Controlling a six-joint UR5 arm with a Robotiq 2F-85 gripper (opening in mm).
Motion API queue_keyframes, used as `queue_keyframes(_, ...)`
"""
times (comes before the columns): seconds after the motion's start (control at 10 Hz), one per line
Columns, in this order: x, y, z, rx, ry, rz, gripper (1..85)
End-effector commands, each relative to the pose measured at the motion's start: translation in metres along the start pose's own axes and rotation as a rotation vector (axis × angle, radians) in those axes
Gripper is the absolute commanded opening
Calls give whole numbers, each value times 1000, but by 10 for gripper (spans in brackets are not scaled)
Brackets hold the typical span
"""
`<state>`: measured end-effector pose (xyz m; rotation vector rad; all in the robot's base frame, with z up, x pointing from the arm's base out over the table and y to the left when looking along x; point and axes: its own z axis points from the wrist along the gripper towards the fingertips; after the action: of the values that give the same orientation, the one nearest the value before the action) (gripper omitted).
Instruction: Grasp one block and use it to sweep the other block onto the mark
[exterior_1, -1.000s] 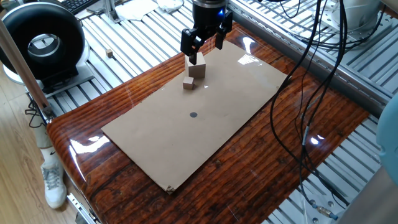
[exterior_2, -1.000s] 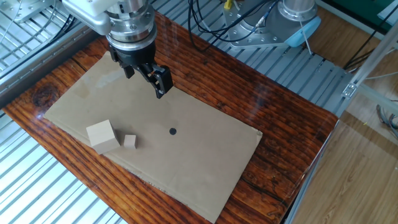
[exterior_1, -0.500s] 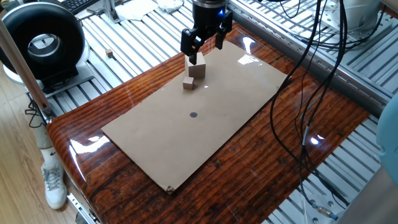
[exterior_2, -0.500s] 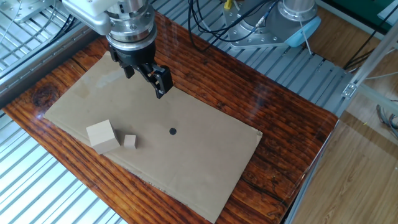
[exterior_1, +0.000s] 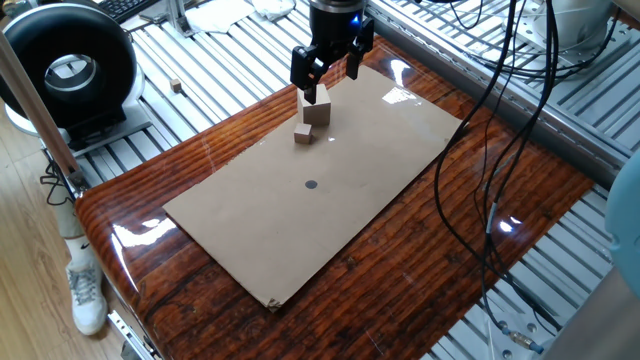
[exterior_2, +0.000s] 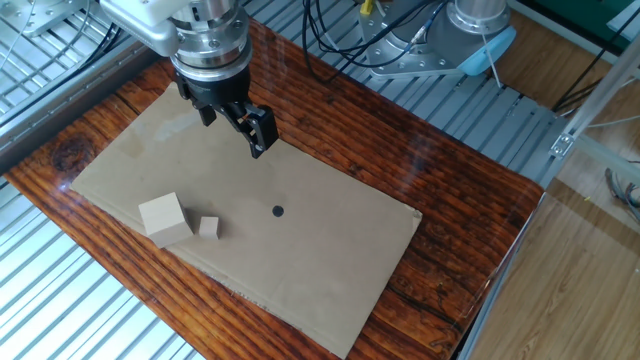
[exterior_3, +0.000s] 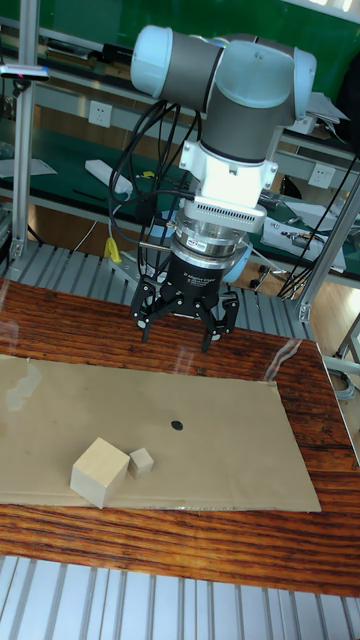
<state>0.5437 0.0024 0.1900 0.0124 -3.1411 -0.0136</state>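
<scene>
Wood of a pale tan colour makes the larger cube (exterior_2: 163, 218), which stands flat on the tan cardboard sheet (exterior_2: 330, 260), near the long edge that lies away from the arm's base. The small brownish wooden cube (exterior_2: 208, 227) sits just beside it, on the side toward the small dark round mark (exterior_2: 277, 211); whether the two cubes touch I cannot tell. I judge the big cube to be light, stiff and not fragile, with dry flat faces that should not slip between the pads. The best hold seems to be on two opposite upright faces, chosen so that the face toward the small cube is free for pushing. The two-finger gripper (exterior_2: 235, 128) hangs in the air over the sheet and points straight down, well apart from both cubes, its fingers spread wide and holding nothing. Under the sheet lies the dark glossy wooden table (exterior_2: 440, 230), with the mark between the cubes and the sheet's other end
</scene>
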Motion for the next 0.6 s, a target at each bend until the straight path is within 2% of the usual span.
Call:
queue_keyframes(0.0, 70, -8, -9, 47, 269, 56, 10)
queue_keyframes(0.1, 64, 2, -6, 12, 240, 71, 10)
queue_keyframes(0.2, 65, 6, -7, 8, 243, 81, 10)
queue_keyframes(0.3, 77, 17, -12, -25, 292, 93, 10)
queue_keyframes(0.4, 81, 27, -13, -50, 307, 115, 10)
queue_keyframes(0.5, 75, 33, -11, -70, 289, 131, 10)
